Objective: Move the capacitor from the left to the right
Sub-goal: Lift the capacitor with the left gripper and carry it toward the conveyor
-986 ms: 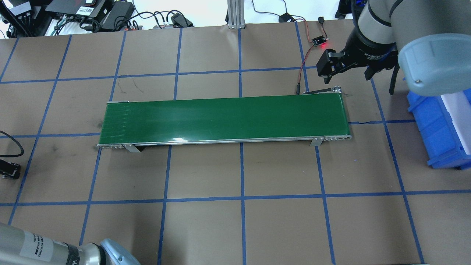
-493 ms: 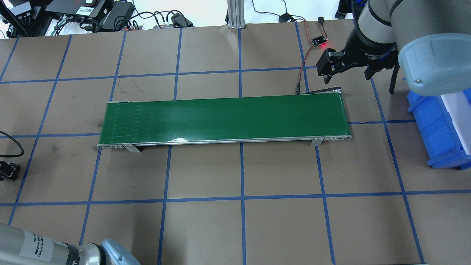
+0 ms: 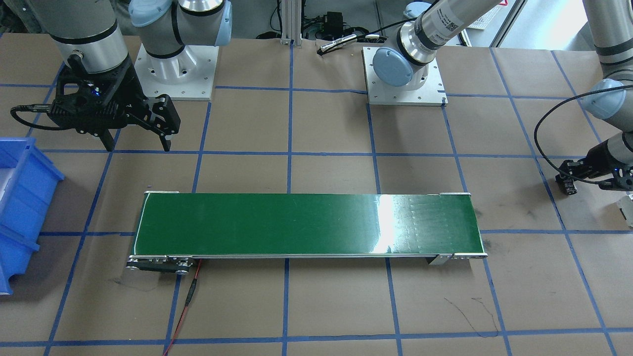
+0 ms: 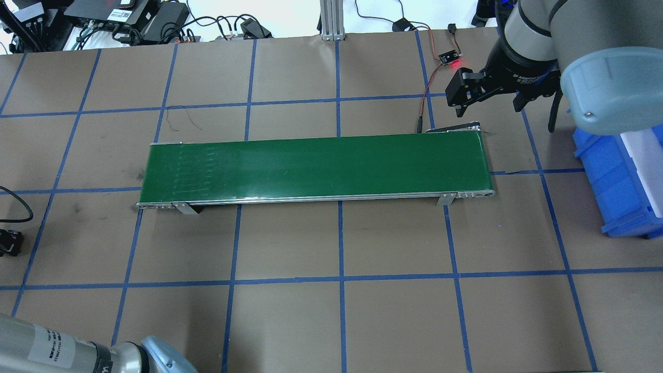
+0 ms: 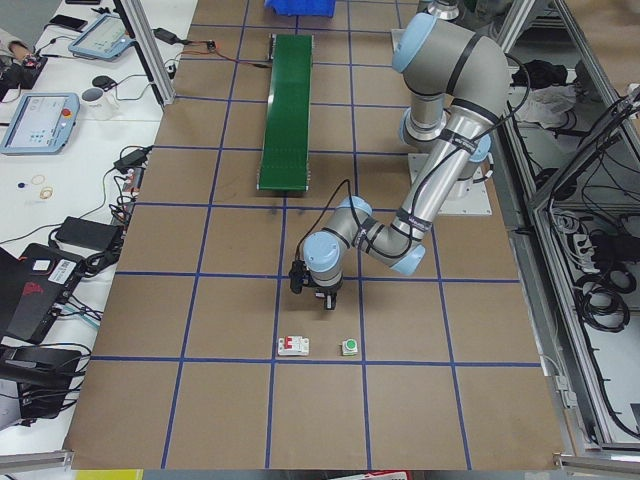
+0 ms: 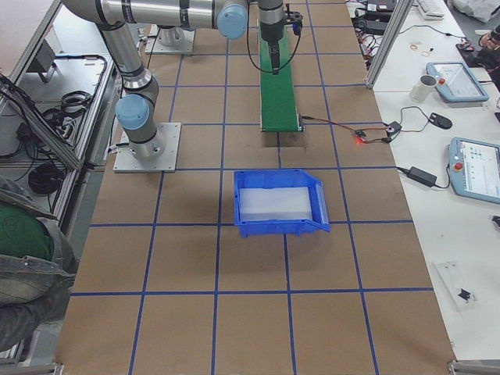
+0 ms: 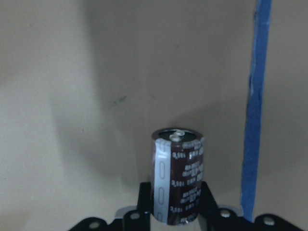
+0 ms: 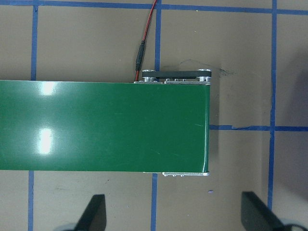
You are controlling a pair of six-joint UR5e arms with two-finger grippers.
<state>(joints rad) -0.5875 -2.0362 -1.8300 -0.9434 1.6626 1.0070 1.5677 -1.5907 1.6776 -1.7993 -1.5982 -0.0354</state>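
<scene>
The capacitor [image 7: 178,175], a dark stubby cylinder with pale print and a silvery end, stands upright between the fingers of my left gripper [image 7: 175,207], which is shut on it over bare brown table paper beside a blue tape line. My left gripper sits at the left edge of the overhead view [image 4: 9,242], the right edge of the front view [image 3: 568,182] and near the middle of the exterior left view [image 5: 318,295]; the capacitor is too small to see there. My right gripper [image 4: 489,103] is open and empty, hovering by the far right end of the green conveyor belt [image 4: 316,168]; it also shows in the right wrist view [image 8: 175,216].
A blue bin [image 4: 616,181] with a white liner stands right of the belt. A small white block with a green button [image 5: 349,347] and a white boxy part [image 5: 293,345] lie near my left gripper. A red-lit sensor board [image 4: 449,58] and its wire lie behind the belt's right end.
My left gripper has shifted slightly toward the overhead view's left edge. Faint marks on the belt surface have moved to the right. The right arm has barely moved.
</scene>
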